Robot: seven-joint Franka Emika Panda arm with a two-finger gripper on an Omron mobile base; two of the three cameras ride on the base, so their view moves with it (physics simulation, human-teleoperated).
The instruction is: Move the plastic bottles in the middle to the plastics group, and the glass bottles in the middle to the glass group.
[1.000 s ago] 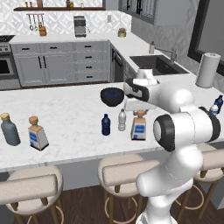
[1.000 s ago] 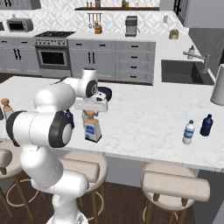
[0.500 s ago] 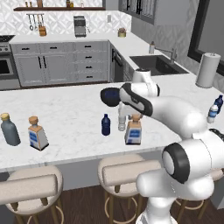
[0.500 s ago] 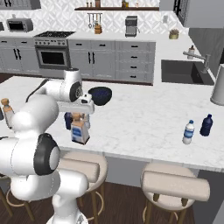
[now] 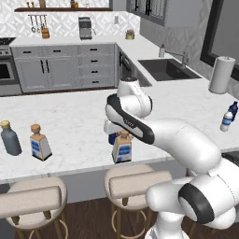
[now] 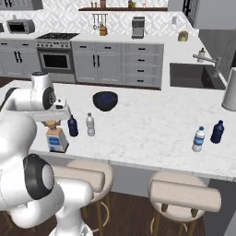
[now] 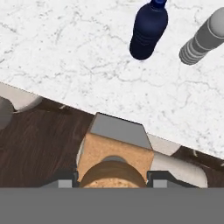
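Note:
My gripper [image 7: 113, 178] is shut on the tan cork of the square glass bottle [image 7: 116, 146], a finger on each side. That labelled bottle [image 5: 122, 148] hangs upright near the counter's front edge under the gripper [image 6: 51, 123]. Just behind it stand the navy plastic bottle [image 6: 72, 126] and the clear white-capped plastic bottle [image 6: 90, 125]. The navy bottle [image 7: 148, 28] and the clear bottle [image 7: 203, 39] lie ahead of the hand. The glass group, a grey-blue bottle [image 5: 10, 138] and a cork-stoppered square bottle [image 5: 39, 142], stands far left. The plastics group [image 6: 198, 139] stands far right.
A dark bowl [image 6: 105, 100] sits behind the middle bottles. A paper towel roll [image 5: 221, 74] and the sink [image 5: 163, 69] are at the back right. Bar stools [image 5: 135, 182] line the counter's front edge. Bare marble counter [image 5: 74, 121] stretches between the held bottle and the glass group.
The gripper has carried the square glass bottle leftward along the counter's front, in front of the two small bottles. The other bottles have stayed put.

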